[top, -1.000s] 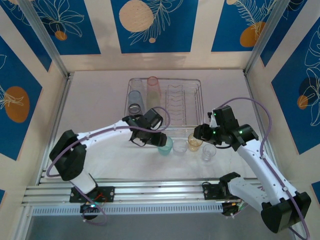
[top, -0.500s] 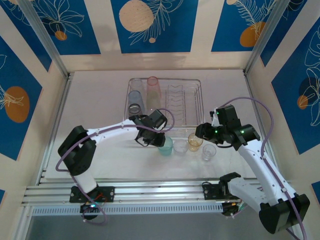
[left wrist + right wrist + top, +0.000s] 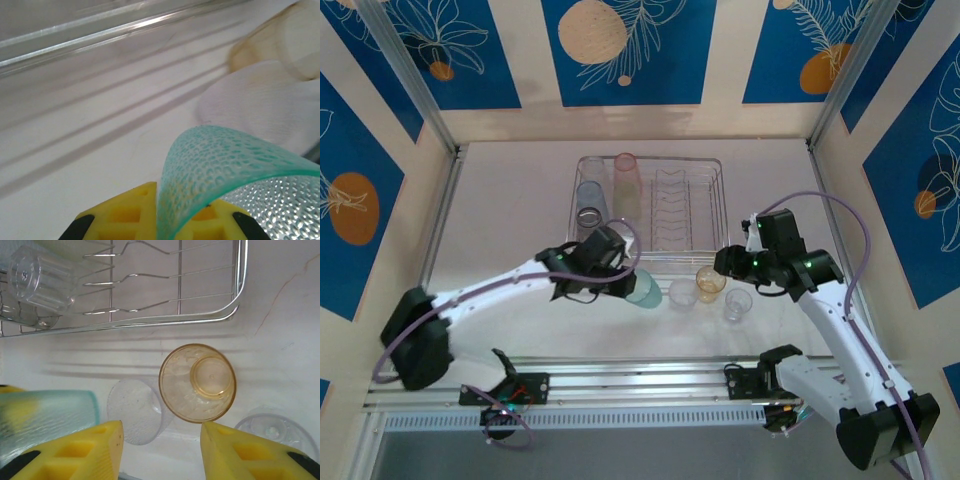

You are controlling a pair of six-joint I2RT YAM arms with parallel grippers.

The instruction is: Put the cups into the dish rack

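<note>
Now our left gripper (image 3: 625,283) is pinching the wall of the dimpled translucent teal tumbler (image 3: 220,165), tipped just before the wire dish rack (image 3: 150,320); our right gripper (image 3: 160,440) is hanging spread above the amber tumbler (image 3: 197,382).

Robot lab booth: aluminium frame posts (image 3: 405,75), printed blue wall panels (image 3: 620,50), arm-mount rail (image 3: 640,385).

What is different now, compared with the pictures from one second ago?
The left claw has shut on the teal cup and tipped it from upright toward its side, while that arm's elbow swung out to the left. The right claw stays open above the amber cup. The two clear cups beside it and the racked cups in the dish rack have not moved.
</note>
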